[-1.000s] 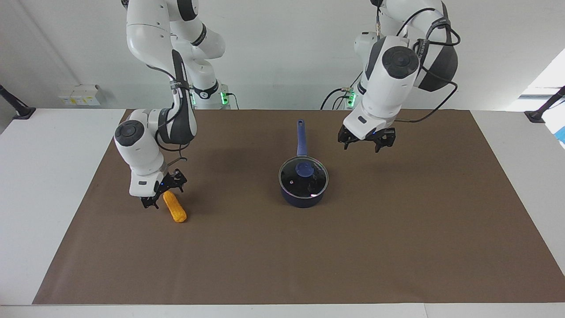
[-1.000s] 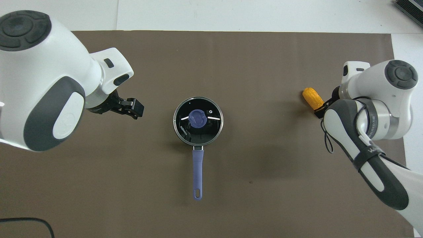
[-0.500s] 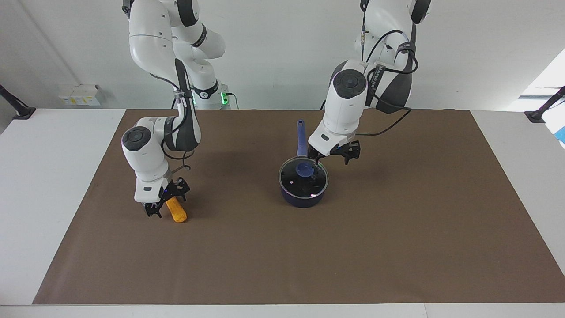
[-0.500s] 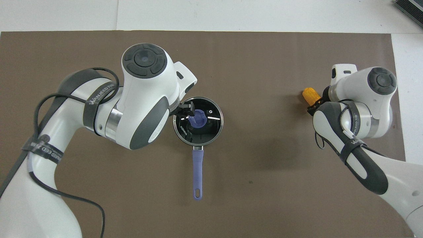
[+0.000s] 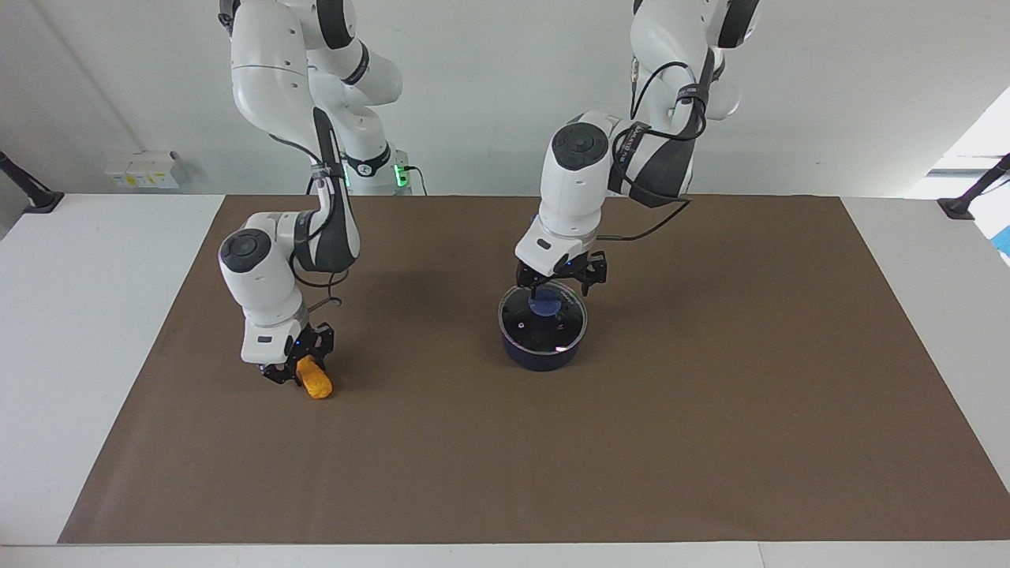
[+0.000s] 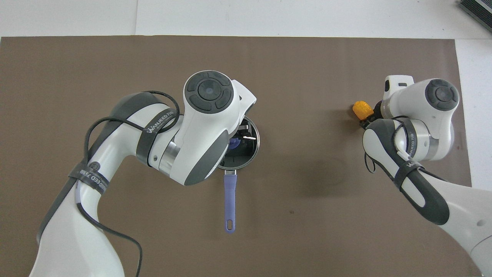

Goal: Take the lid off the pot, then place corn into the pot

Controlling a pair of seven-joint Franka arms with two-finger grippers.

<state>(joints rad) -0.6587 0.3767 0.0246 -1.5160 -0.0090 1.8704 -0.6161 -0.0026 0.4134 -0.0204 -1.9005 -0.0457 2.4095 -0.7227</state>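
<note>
Since the earlier frames the left arm has swung in from its own end of the tabletop and come down over the pot, while the right gripper has sunk onto the corn and closed.

Facing view: the pot (image 5: 543,347) stands near the middle of the brown mat (image 5: 710,410), with the lid (image 5: 544,317) seated flat on it. The left gripper (image 5: 562,285) hangs directly over the lid's blue knob (image 5: 544,300), its fingers spread wide to either side of the knob; whether they touch it cannot be told. Well away from the pot, toward the right arm's end of the tabletop and slightly farther from the robots than the pot, lies the corn (image 5: 316,380) on the mat. The right gripper (image 5: 297,371) is down at the corn's robot-side end and closed on it, with the cob's other end sticking out from between the fingers.

Overhead view: the left arm's wrist covers most of the pot (image 6: 246,159), so only part of the lid (image 6: 250,140), a sliver of the knob (image 6: 233,143) and the long blue handle (image 6: 229,200), pointing toward the robots, show. The left gripper itself is partly hidden under the wrist, with one finger showing over the lid. Toward the right arm's end from the pot, one end of the corn (image 6: 362,109) pokes out from under the right arm, which hides the right gripper (image 6: 371,117) almost wholly.
</note>
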